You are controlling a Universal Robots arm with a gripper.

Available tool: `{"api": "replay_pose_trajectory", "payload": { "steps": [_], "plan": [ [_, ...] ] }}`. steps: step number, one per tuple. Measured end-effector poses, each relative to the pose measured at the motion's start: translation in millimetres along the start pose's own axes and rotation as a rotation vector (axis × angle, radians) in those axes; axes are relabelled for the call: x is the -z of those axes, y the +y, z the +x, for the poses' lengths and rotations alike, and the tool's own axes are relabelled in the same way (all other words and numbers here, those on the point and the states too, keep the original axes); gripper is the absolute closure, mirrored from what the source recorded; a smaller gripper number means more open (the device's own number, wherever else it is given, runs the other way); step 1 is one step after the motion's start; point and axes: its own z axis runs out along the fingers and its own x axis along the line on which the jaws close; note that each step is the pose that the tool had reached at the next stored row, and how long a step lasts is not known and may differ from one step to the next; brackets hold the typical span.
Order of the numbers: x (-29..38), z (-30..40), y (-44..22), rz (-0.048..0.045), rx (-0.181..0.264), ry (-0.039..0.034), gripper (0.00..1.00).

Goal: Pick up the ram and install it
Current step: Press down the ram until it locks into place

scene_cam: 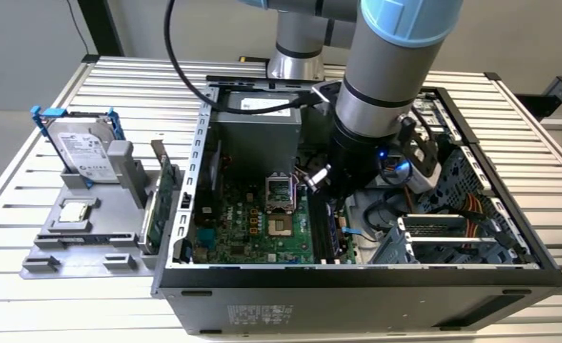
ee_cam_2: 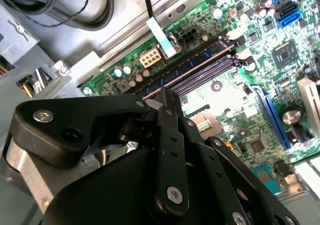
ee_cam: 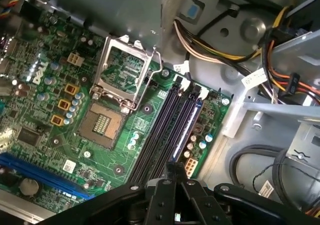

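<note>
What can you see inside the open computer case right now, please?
Inside the computer case lies the green motherboard, with its open processor socket and the ram seated in the outermost memory slot. The end effector hangs over the slots, covering part of them.

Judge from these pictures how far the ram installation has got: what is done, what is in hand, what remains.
Done: the ram has left its holder and stands in the memory slot nearest the edge of the motherboard. In hand: nothing; the gripper sits shut just above one end of the ram. Left: whether the ram is latched fully home cannot be told.
</note>
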Motion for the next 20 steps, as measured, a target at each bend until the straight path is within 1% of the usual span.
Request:
{"api": "replay_pose_trajectory", "payload": {
  "steps": [11,20],
  "plan": [
    [-0.1,-0.1,0.2,-0.0035,0.18,0.0015,1.0],
    [-0.3,-0.1,0.3,-0.0052,0.308,0.0028,1.0]
  ]
}}
